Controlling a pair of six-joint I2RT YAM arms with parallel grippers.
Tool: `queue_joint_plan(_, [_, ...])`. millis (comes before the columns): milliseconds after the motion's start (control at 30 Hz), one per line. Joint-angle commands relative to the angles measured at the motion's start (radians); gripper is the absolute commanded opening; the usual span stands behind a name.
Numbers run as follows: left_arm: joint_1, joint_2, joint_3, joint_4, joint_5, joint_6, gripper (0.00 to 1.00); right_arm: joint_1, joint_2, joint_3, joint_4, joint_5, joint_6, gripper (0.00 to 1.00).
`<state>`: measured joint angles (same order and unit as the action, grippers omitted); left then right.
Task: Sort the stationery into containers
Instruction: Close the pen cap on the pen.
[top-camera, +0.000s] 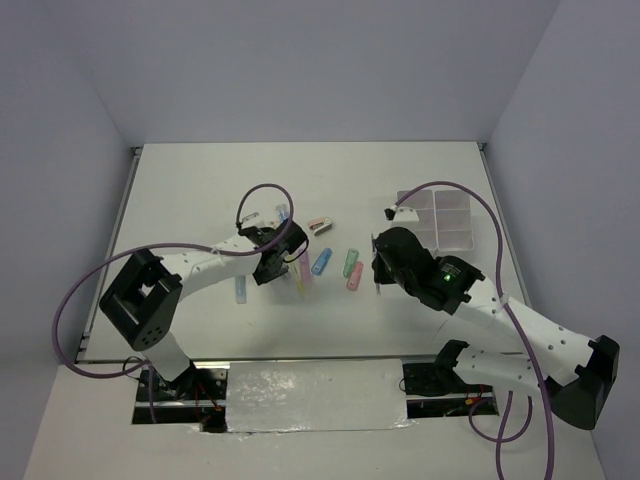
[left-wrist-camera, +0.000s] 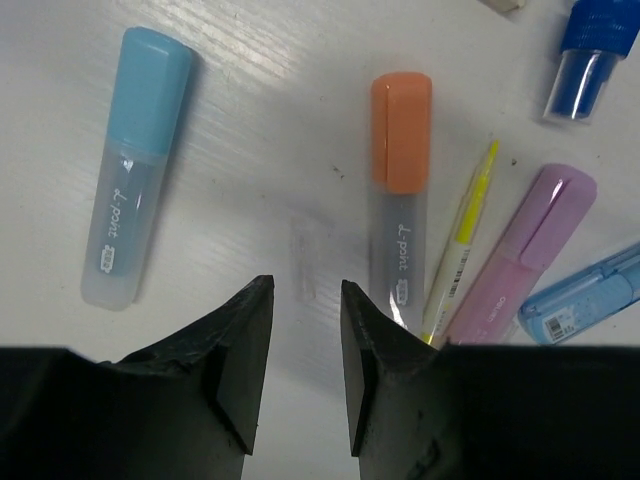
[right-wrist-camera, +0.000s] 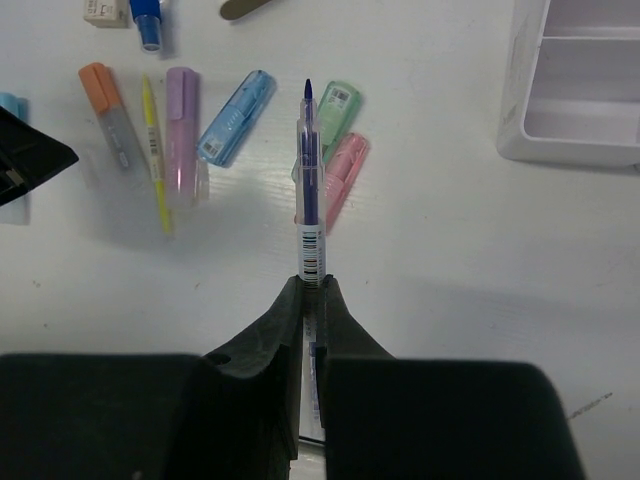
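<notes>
Right wrist: right claw (right-wrist-camera: 306, 288) clamped on blue pen (right-wrist-camera: 308, 190); best carried level to bins (right-wrist-camera: 560, 150). Left claw (left-wrist-camera: 305, 300) apart.

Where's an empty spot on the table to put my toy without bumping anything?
Bare: the far strip of table behind the stationery, the far-left corner beyond the left arm, and the gap between the pink marker and the containers, under the right arm. Crowded: the middle, where markers lie close together.
</notes>
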<state>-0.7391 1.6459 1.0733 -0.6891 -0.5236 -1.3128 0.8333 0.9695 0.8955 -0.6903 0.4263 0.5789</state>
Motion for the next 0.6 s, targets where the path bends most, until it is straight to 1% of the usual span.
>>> queue_joint_plan(0, [0.018, 0.015, -0.001, 0.033, 0.020, 0.012, 0.45, 0.009, 0.003, 0.000, 0.041, 0.019, -0.019, 0.00])
queue_joint_plan(267, [0.030, 0.069, 0.001, 0.066, 0.045, 0.030, 0.45, 0.006, 0.035, 0.006, 0.052, 0.008, -0.030, 0.00])
queue_joint_plan(333, [0.032, 0.080, -0.010, 0.054, 0.030, 0.015, 0.42, 0.006, 0.037, 0.005, 0.057, 0.008, -0.033, 0.00])
queue_joint_plan(500, [0.032, 0.087, -0.032, 0.065, 0.033, 0.003, 0.42, 0.006, 0.040, 0.003, 0.067, -0.003, -0.031, 0.00])
queue_joint_plan(567, [0.032, 0.094, -0.044, 0.072, 0.040, 0.001, 0.39, 0.006, 0.043, 0.000, 0.071, -0.006, -0.028, 0.00])
